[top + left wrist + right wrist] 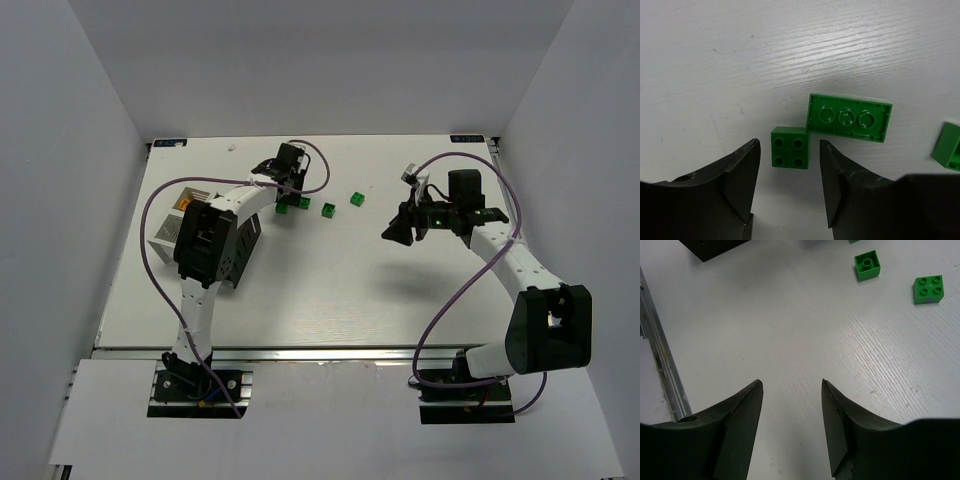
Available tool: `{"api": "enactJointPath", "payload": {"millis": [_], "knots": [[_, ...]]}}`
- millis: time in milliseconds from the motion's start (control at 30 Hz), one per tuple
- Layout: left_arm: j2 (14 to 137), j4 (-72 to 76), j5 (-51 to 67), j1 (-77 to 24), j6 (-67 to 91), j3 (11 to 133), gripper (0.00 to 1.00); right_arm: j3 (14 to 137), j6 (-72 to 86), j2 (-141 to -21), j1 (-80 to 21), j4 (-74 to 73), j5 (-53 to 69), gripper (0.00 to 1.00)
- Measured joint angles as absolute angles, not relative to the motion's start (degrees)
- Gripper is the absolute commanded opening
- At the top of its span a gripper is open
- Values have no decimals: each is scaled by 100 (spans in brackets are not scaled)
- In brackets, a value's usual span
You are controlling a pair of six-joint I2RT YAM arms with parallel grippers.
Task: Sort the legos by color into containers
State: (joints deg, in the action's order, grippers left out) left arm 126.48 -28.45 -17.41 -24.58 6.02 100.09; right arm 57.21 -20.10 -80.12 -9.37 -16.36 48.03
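From above, your left jaws hang over the green legos (328, 210), containers (160, 240) to the left of them. Left wrist: jaws spread, straddling the small green brick (790, 147), looks lined up for a pinch, not touching yet. Right wrist: jaws spread and empty, two green bricks (867, 266) well ahead.

Four small green studded plastic bricks (328, 210) are counted at the upper centre of the overhead frame. At its left, two white square open-top plastic bins (196, 189) and one larger black slotted plastic bin (248, 238) are counted.
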Motion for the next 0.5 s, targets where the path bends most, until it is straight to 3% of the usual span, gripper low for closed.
{"api": "enactJointPath", "payload": {"millis": [400,500], "knots": [[12903,-2827,-1691,-2397,591,9974,59,5741,-1992,-8158,-899,-1634,4768,56],[12905,-2823,-1682,-2373,598,9974,52,5780,-1992,-8202,-897,-1632,4768,56]]}}
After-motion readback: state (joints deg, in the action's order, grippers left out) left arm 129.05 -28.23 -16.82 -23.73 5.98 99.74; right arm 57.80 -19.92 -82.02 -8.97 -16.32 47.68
